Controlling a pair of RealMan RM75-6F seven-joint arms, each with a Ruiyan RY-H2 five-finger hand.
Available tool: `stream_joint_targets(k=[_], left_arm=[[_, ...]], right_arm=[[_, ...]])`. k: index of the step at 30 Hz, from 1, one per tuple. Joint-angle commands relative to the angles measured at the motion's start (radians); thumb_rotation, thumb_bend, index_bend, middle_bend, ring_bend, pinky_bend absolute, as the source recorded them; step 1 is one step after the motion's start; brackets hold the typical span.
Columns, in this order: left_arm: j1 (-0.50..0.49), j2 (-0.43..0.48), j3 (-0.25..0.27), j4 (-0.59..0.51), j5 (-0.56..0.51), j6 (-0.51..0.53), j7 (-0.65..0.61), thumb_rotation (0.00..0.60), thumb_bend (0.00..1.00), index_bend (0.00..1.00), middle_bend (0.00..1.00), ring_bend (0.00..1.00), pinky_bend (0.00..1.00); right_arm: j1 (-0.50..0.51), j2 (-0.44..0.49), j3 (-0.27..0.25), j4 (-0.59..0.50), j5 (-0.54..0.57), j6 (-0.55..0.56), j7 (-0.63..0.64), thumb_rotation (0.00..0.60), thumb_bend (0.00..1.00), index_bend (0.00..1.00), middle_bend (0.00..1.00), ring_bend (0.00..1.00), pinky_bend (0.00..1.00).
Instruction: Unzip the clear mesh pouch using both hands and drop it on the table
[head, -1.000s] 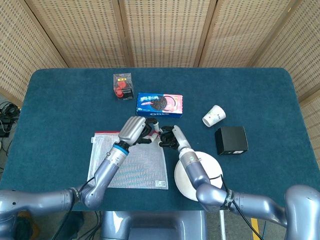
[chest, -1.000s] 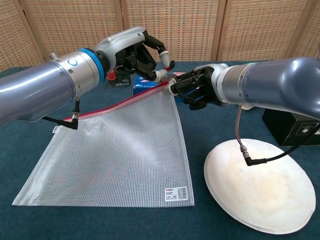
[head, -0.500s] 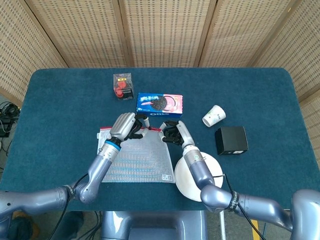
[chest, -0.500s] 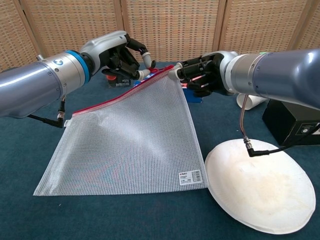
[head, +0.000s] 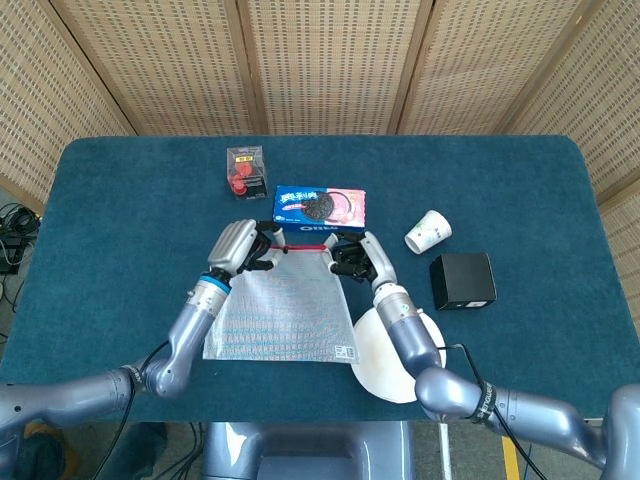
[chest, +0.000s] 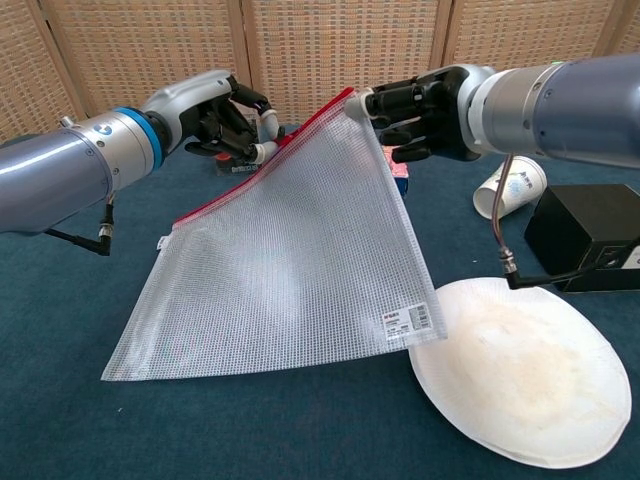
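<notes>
The clear mesh pouch (chest: 290, 260) (head: 285, 315) with a red zipper edge (chest: 260, 172) hangs tilted between both hands, its lower edge down at the table. My right hand (chest: 420, 100) (head: 355, 260) grips its raised top right corner. Further left and lower, my left hand (chest: 225, 125) (head: 240, 248) pinches the zipper edge. The red edge runs taut between the hands in the head view. Whether the zipper is parted I cannot tell.
A white plate (chest: 520, 380) (head: 395, 365) lies at the front right, touching the pouch's lower corner. Behind the hands sits an Oreo box (head: 320, 208). A paper cup (chest: 510, 185), a black box (chest: 590, 240) and a small clear box with red contents (head: 245, 172) stand around.
My right hand rose and the hands moved apart, the left one sliding left along the zipper edge. The pouch's right corner is lifted higher and the pouch has shifted toward the plate.
</notes>
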Motion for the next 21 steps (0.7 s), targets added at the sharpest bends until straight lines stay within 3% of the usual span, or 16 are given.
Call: stream_joint_targets(k=[1,21], left_arm=[[0.011,0.016,0.001,0.010,-0.001,-0.002,-0.007,0.600,0.89,0.92,0.94,0.96,1.00],[0.082,0.181,0.016,0.013,-0.010,-0.042,-0.035,0.600,0.89,0.92,0.94,0.96,1.00]], right_arm=[[-0.011,0.025,0.019,-0.012,-0.001,0.004,0.014,0.600,0.78,0.80,0.90,0.91,1.00],[-0.072,0.163,0.046,0.024,0.061,-0.036,0.080,0.600,0.78,0.80,0.90,0.91,1.00]])
